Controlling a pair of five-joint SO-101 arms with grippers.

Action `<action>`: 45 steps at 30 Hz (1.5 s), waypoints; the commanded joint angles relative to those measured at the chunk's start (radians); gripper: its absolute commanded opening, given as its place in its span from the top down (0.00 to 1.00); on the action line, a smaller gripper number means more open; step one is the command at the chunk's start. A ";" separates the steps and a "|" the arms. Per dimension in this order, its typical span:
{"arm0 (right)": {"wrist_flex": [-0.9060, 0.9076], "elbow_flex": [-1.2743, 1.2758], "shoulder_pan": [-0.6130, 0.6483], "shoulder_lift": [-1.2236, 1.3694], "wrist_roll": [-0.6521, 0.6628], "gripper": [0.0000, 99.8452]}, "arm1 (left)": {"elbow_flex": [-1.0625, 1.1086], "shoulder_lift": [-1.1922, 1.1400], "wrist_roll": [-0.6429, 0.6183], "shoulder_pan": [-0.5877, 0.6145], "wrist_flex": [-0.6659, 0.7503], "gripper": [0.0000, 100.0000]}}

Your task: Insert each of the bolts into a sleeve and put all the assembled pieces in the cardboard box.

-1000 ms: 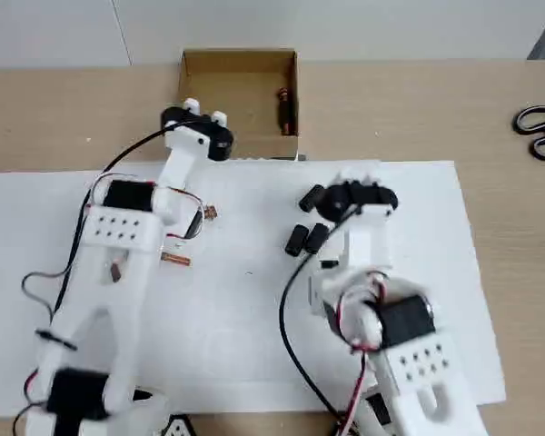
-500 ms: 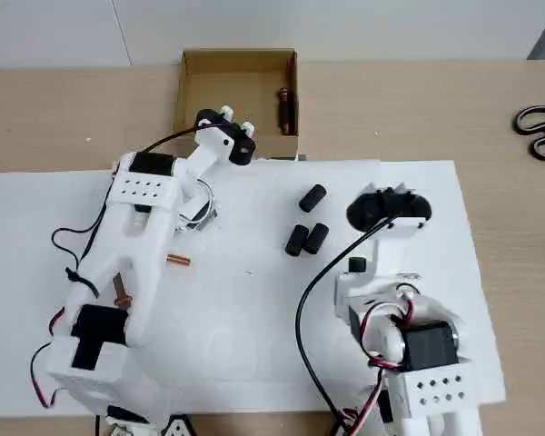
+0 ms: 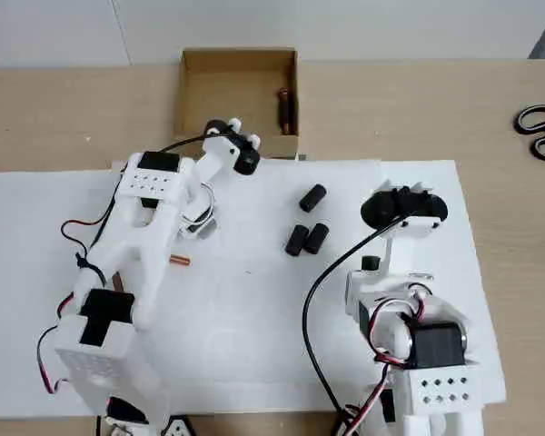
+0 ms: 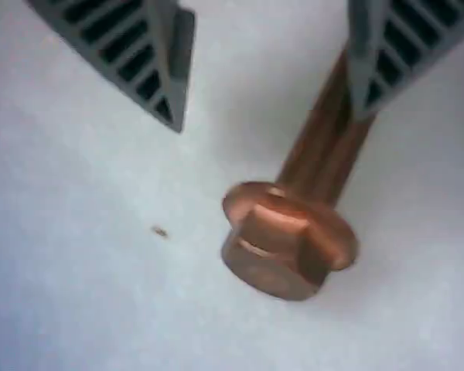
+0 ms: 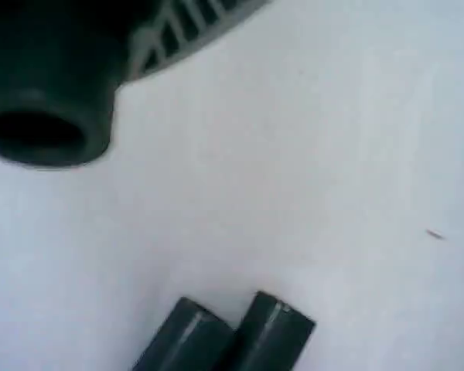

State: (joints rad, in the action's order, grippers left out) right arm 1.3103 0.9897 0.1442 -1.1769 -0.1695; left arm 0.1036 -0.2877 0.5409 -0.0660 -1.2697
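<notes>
Progress: early. One assembled piece (image 3: 286, 109) lies in the cardboard box (image 3: 232, 95), against a side wall. Everything else is out on the white sheet (image 3: 254, 318) covering the worktop.

Left hand (image 4: 267, 120): jaws apart, straddling a copper bolt (image 4: 298, 224) that lies flat on the sheet. One jaw tip is over the shank, not closed on it. Second bolt (image 3: 179, 261) lies loose beside the left arm. Can't rule out more hidden under that arm.

Right hand (image 3: 401, 207): up off the sheet, clamped on a sleeve (image 5: 42, 116) by the look of it, bore facing the wrist camera. Lone sleeve (image 3: 312, 196) and sleeve pair (image 3: 317, 237), touching side by side, lie loose mid-sheet between the arms.

My read: grabbing the bolt is the step in hand, no mating yet. At least two bolts and four sleeves are left to pair up and box.
</notes>
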 commanded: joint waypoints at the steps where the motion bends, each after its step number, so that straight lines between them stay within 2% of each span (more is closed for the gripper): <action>1: -0.024 -0.005 -0.010 -0.016 0.012 1.00 | -0.039 0.000 0.003 0.000 0.041 0.86; 12: -0.024 -0.005 -0.010 -0.016 0.012 1.00 | -0.096 -0.005 0.003 0.052 0.057 0.86; 25: -0.024 -0.005 -0.010 -0.016 0.012 1.00 | -0.105 -0.092 0.003 -0.008 0.035 0.87; 32: -0.024 -0.005 -0.010 -0.016 0.012 1.00 | -0.105 -0.106 0.003 -0.002 0.035 0.87; 34: -0.024 -0.005 -0.010 -0.016 0.012 1.00 | -0.105 -0.109 0.003 -0.002 0.035 0.89; 38: -0.024 -0.005 -0.010 -0.016 0.012 1.00 | -0.105 -0.133 0.003 -0.006 0.035 0.99; 45: -0.024 -0.005 -0.010 -0.018 0.012 1.00 | -0.108 -0.138 0.003 -0.005 0.009 1.00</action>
State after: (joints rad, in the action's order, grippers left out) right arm 1.3103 0.9897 0.1442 -1.1769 -0.1695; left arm 0.0192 -0.4258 0.5409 -0.0767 -1.2497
